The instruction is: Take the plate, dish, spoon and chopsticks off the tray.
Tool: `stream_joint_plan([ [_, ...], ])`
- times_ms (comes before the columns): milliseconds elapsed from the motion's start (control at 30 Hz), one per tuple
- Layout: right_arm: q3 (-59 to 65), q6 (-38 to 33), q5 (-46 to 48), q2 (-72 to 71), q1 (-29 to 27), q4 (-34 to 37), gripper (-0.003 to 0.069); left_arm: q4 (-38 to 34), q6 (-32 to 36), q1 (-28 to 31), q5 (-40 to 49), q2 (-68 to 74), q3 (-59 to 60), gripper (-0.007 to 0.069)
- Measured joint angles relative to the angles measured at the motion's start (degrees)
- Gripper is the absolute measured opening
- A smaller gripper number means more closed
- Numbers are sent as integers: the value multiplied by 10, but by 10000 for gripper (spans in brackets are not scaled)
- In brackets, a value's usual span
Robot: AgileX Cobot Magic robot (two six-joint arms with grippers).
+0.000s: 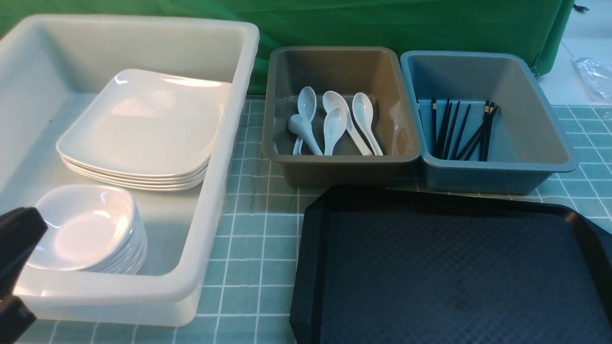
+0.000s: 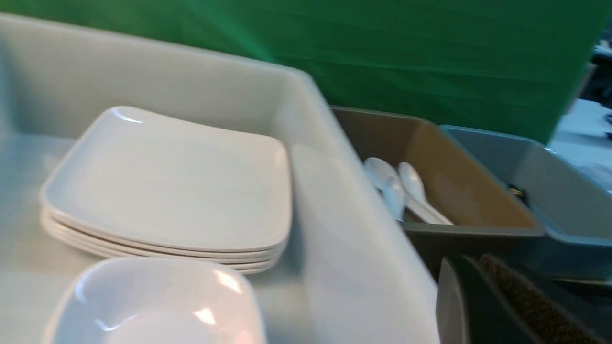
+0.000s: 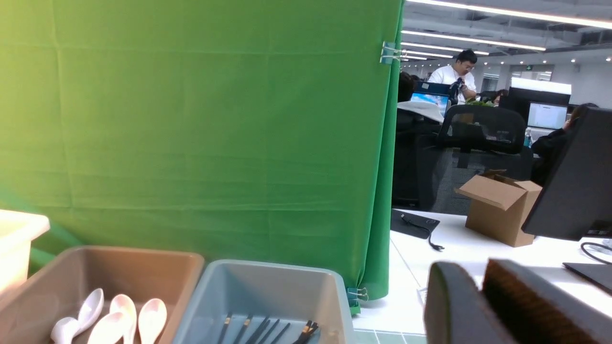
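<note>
The black tray [image 1: 454, 267] lies at the front right with nothing on it. Several white plates [image 1: 143, 124] [image 2: 167, 186] are stacked in the white bin [image 1: 224, 191], with a stack of small dishes [image 1: 86, 229] [image 2: 158, 306] in front of them. Several white spoons [image 1: 334, 124] [image 3: 110, 320] lie in the grey-brown bin [image 1: 344, 165]. Black chopsticks [image 1: 459, 129] [image 3: 267, 329] lie in the blue bin [image 1: 497, 172]. My left gripper [image 1: 19, 239] [image 2: 471, 286] hangs shut and empty at the white bin's front left corner. My right gripper [image 3: 478, 282] is raised, jaws slightly apart, holding nothing.
The grey-brown and blue bins stand behind the tray, and the white bin to its left, on a green checked tablecloth [image 1: 258, 229]. A green cloth backdrop [image 1: 382, 24] hangs behind them. To the right of the backdrop there is a white desk with a cardboard box [image 3: 497, 205].
</note>
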Motion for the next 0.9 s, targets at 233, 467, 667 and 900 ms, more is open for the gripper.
stream_joint_plan([
  [233,0,0,0,0,0,0,146,15,0,0,-15,0,3,11],
  [467,0,0,0,0,0,0,161,16,1,0,-15,0,4,11],
  [667,0,0,0,0,0,0,171,28,1,-6,-16,0,4,11],
  [900,0,0,0,0,0,0,187,150,-55,-28,-35,-9,30,11],
])
